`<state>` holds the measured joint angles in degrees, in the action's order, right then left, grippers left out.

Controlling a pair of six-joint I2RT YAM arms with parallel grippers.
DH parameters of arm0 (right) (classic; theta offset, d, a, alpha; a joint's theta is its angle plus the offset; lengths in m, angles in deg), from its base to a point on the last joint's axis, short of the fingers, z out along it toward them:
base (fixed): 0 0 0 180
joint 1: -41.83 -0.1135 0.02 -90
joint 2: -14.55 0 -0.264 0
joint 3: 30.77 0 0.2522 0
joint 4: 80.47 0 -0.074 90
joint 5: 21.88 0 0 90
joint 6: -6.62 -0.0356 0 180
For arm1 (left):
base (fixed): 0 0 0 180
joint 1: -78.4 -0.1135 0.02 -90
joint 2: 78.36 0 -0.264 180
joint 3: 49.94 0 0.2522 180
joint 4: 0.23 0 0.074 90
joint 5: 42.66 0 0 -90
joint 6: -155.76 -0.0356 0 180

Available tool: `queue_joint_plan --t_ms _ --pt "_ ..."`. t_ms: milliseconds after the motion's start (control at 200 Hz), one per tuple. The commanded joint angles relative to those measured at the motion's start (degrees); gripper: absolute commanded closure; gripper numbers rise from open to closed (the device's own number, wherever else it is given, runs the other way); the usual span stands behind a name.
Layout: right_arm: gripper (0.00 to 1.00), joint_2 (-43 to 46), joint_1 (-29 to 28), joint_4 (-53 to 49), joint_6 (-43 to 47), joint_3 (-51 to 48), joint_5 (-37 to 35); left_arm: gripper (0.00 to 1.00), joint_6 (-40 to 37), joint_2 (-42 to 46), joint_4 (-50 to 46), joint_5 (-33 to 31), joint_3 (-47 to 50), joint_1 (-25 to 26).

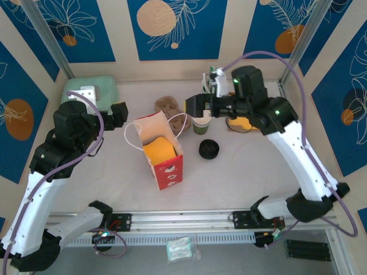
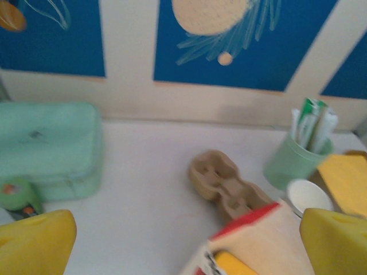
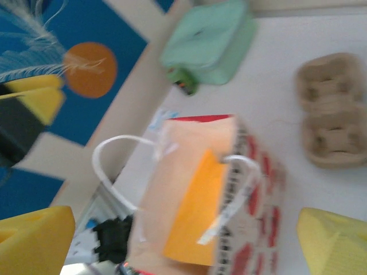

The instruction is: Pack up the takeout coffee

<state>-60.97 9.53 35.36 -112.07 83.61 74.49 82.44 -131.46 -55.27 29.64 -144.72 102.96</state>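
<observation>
The takeout coffee is in view. A red-and-white paper bag with white handles stands open mid-table, and a yellow-orange item lies inside it. My right gripper hangs open above the bag's far right corner with nothing between its yellow fingers. Just below it stands a lidless green cup with a white rim. The right wrist view looks down into the bag. My left gripper is open and empty to the left of the bag, facing the bag's top edge.
A black lid lies right of the bag. A brown cardboard cup carrier sits behind it. A mint-green box is at the back left, and a green holder with packets at the back. An orange flat item lies under the right arm.
</observation>
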Motion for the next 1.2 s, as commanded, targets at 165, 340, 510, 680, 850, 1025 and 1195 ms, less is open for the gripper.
queue_joint_plan --t_ms 165,340,510,680,850,1025,1195 --pt "0.01 12.88 19.06 14.37 -1.94 -24.25 -6.45 0.01 -9.64 -0.85 13.08 -6.22 8.80 -8.11" --pt "0.01 15.70 25.27 23.50 3.52 -36.70 -10.64 0.01 -9.41 -1.20 20.61 -4.60 18.94 -13.35" --pt "0.01 15.53 29.91 32.35 6.25 -46.91 -14.78 0.01 -11.09 -0.80 32.87 -5.81 31.97 -15.94" --pt "0.01 13.00 32.58 43.12 9.48 -55.82 -19.66 0.01 -12.55 -2.65 43.20 -6.43 43.15 -17.04" --pt "0.01 9.18 33.70 53.20 12.30 -63.13 -22.54 0.01 -12.80 -6.54 56.63 -10.18 54.14 -17.67" --pt "0.01 3.19 33.45 66.13 15.38 -69.18 -24.07 0.01 -13.47 -15.10 68.85 -10.32 60.07 -18.23" --pt "0.01 -2.62 31.73 81.53 19.64 -74.25 -21.69 0.01 -15.93 -21.54 80.61 -6.99 61.58 -19.49"
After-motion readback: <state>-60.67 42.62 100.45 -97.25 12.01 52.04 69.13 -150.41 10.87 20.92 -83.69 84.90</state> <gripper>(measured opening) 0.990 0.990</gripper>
